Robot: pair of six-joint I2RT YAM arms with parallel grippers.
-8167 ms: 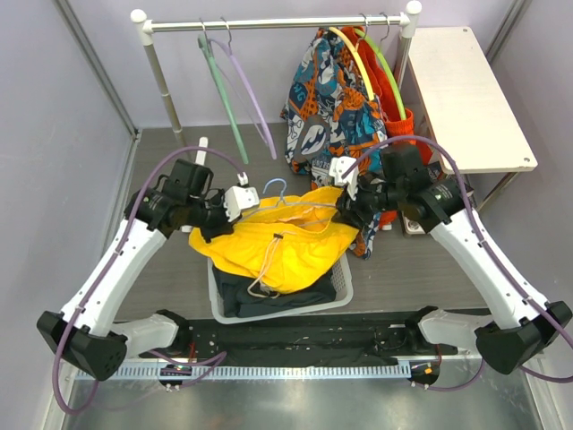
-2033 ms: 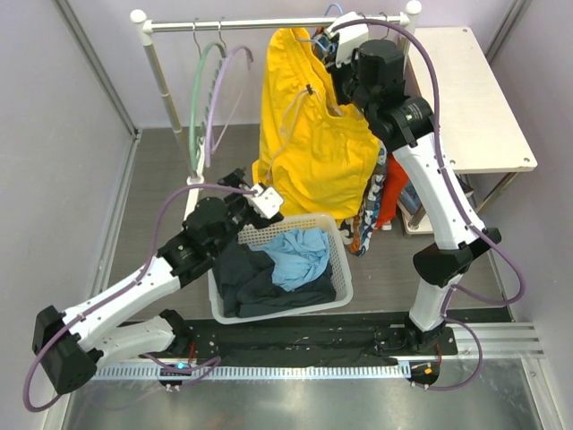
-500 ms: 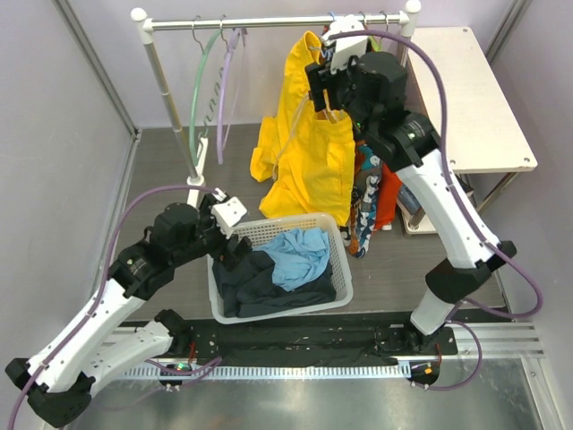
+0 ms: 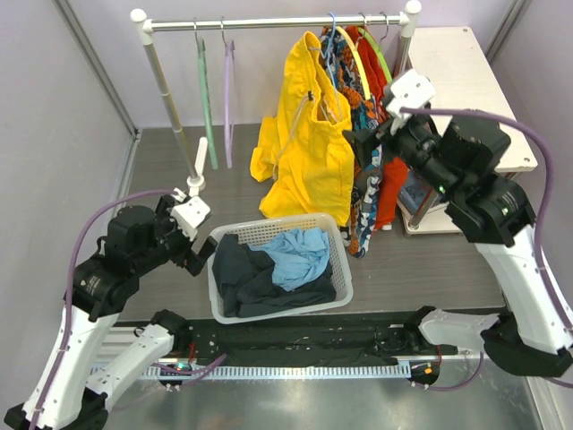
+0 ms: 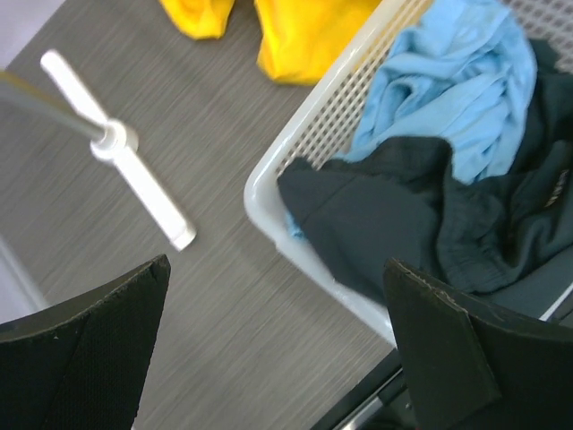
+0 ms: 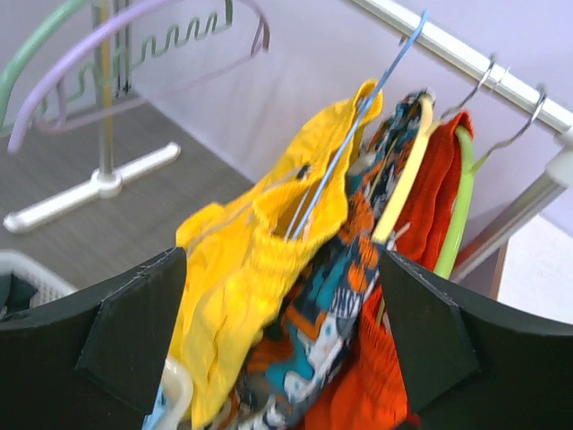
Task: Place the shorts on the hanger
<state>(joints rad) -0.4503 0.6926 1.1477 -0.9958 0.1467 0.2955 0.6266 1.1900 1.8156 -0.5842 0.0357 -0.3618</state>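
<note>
The bright yellow shorts (image 4: 304, 143) hang from the thin light-blue hanger (image 4: 332, 25), whose hook is over the rail. In the right wrist view the shorts (image 6: 255, 260) drape over the hanger (image 6: 358, 134) and the rail runs behind them. My right gripper (image 4: 363, 150) is open just right of the shorts and holds nothing; seen from its wrist, the right gripper (image 6: 282, 264) frames the hanging clothes with a gap to them. My left gripper (image 4: 201, 255) is open low at the basket's left side; from its wrist the left gripper (image 5: 277, 269) shows floor and the basket's corner with dark clothes between its fingers.
Orange-and-teal patterned shorts (image 4: 351, 67) and a red-orange garment (image 4: 387, 179) hang right of the yellow ones. Mint-green hanger (image 4: 205, 85) and lilac hanger (image 4: 227, 90) hang left. A white basket (image 4: 343, 273) of dark and light-blue clothes stands below. The rack foot (image 5: 134, 170) and a white shelf (image 4: 461, 90) are nearby.
My right gripper has opened and drawn back right and down from the rail, leaving the shorts hanging on their own. The left arm has pulled back to the left of the basket.
</note>
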